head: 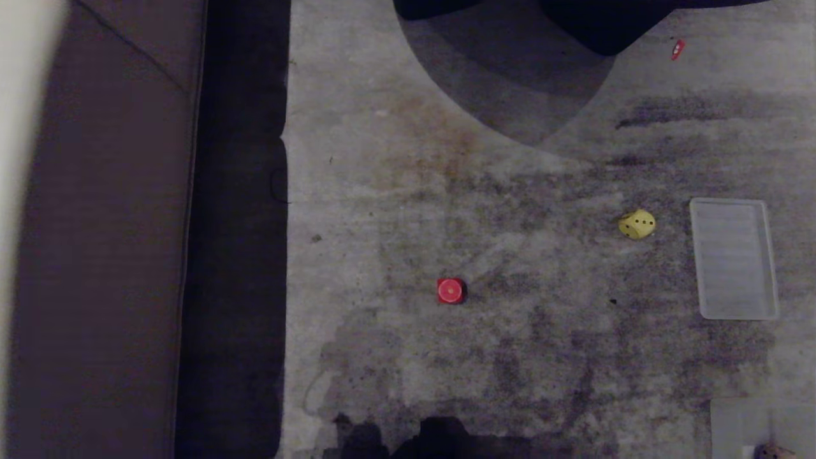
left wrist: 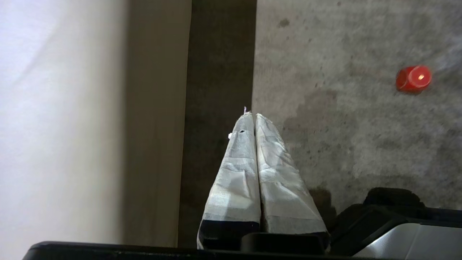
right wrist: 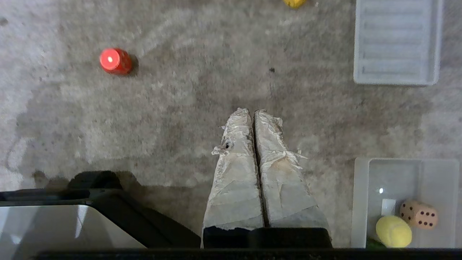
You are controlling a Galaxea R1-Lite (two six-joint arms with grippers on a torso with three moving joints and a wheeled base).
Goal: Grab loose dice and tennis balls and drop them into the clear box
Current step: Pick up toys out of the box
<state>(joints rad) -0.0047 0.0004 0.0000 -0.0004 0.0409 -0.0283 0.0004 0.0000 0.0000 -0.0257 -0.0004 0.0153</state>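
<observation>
Red die (head: 450, 290) sits mid-floor, far-left of the right end effector (right wrist: 253, 112), whose fingers are pressed together, empty.

Home living room: stained grey carpet (head: 510, 191), dark sofa (head: 108, 255).

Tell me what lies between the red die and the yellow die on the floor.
Nothing: in the head view only bare, stained grey floor lies between the small red cube die and the yellow pipped die.
</observation>
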